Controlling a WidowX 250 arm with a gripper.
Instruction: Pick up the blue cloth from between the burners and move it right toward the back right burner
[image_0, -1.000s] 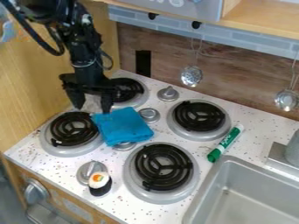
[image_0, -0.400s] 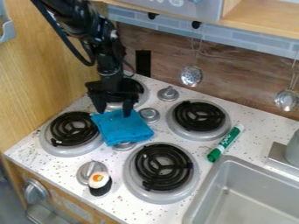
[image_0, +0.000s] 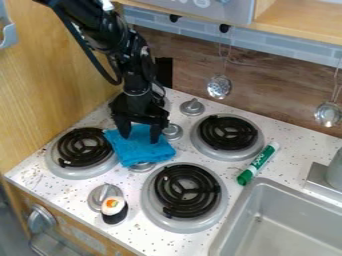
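At the left of the frame we see a black coil burner (image_0: 84, 147) in its round metal pan, and below it, near the lower left edge, a large grey knob (image_0: 41, 219) on the wooden stove front. Right of that knob, in the lower left part of the counter, a toy piece of sushi (image_0: 114, 209) — white and orange on top, dark below — sits against a round metal knob (image_0: 100, 194).

Left of centre lies the blue cloth (image_0: 139, 151), folded into a rough square, its left corner close to the coil burner and its lower edge partly over another metal knob (image_0: 141, 167). The arm comes down from the upper left, and its gripper (image_0: 140, 138) hangs over the cloth's upper half. We see the two fingers spread well apart, tips down at the cloth, with blue fabric showing between them; they are not closed on it. We cannot tell whether the tips touch it.

Below centre is a larger coil burner (image_0: 188, 191), and above and right of it one more black coil (image_0: 228, 132). Farther right we find a green and white marker (image_0: 258, 163) lying aslant, its lower end near the corner of the grey sink (image_0: 230, 222) at lower right. Two metal utensils hang on the wall, one (image_0: 219, 87) at upper centre-right, the other (image_0: 328, 114) by the right edge.
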